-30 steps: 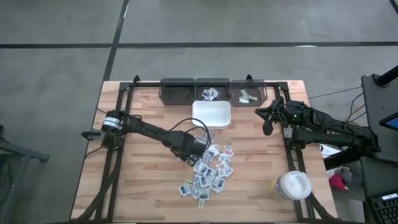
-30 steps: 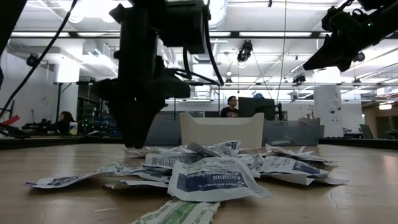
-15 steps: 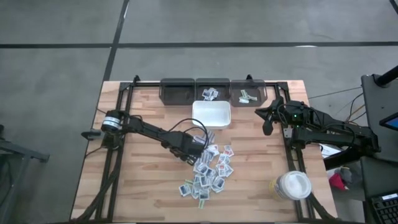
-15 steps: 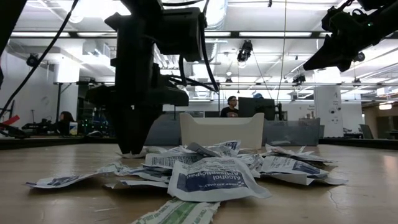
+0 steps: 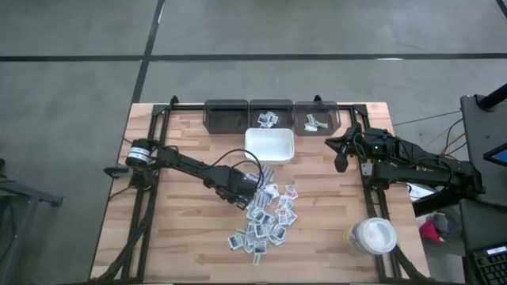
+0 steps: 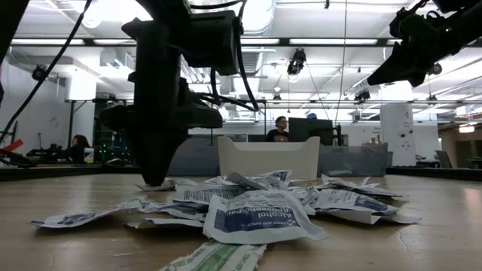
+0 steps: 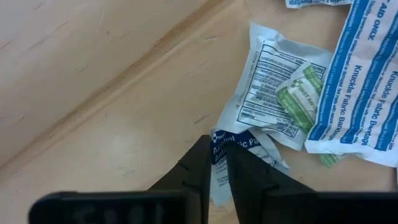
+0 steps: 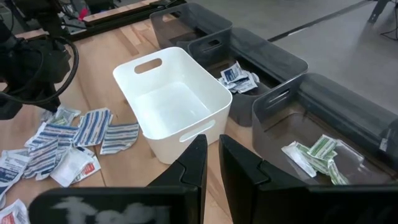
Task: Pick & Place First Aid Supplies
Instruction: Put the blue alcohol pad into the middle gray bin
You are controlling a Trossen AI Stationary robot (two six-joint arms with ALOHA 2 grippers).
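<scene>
Wooden table [image 5: 174, 237]: bears a loose heap of first aid supplies [image 5: 265, 218] near its middle, just in front of the white tray [image 5: 270, 145].
Change since a second ago: the left gripper [image 7: 217, 163] has narrowed; its fingers now pinch the edge of a blue-printed packet [image 7: 239, 158] at the heap's left edge, and it stands lower over the tabletop in the low view.
Left gripper's hold: nearly closed, the packet between the tips and lying on the wood.
Packet's lie: flat, its long axis seemingly running away from the fingers toward the heap; partly hidden by the fingers.
Right gripper [image 8: 211, 155]: unchanged, raised over the table's right side near the bins, fingers a narrow slit apart, holding nothing.
Counts: three dark bins [image 5: 272, 115] along the far edge; the middle and right ones hold a few packets; one white tray; one white-lidded jar [image 5: 373, 237]; the heap's packets overlap too much to count exactly, roughly twenty.
</scene>
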